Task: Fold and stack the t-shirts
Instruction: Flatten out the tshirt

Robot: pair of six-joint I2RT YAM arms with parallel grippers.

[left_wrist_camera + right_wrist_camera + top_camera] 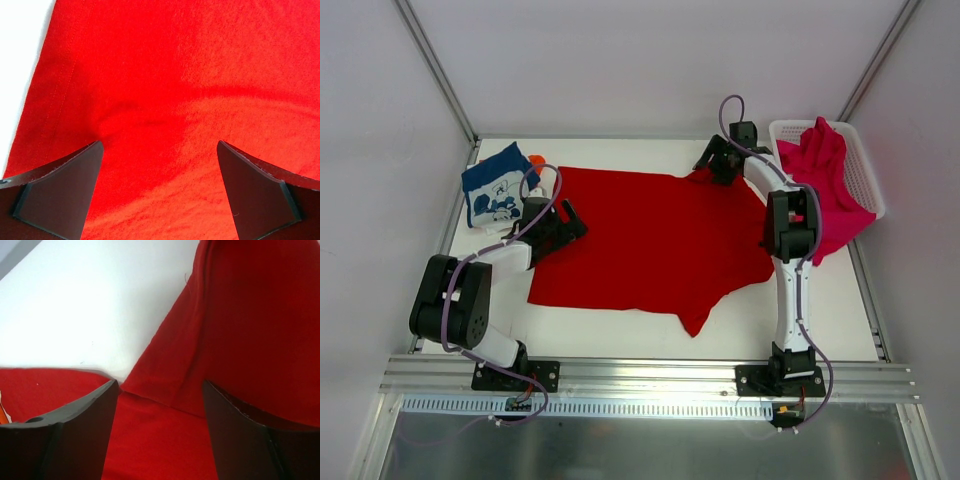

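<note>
The plain bright red t-shirt (650, 240) lies spread flat and unfolded across the centre of the white table (620, 335), its surface lightly rippled and one stitched hem visible in the left wrist view. The left gripper (160, 145) stands over the shirt's left edge with its jaws fully apart. The right gripper (160, 382) is at the far right corner, jaws apart astride a fold of red cloth.

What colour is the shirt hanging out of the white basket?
The shirt is magenta-pink, clearest in the top external view.
</note>
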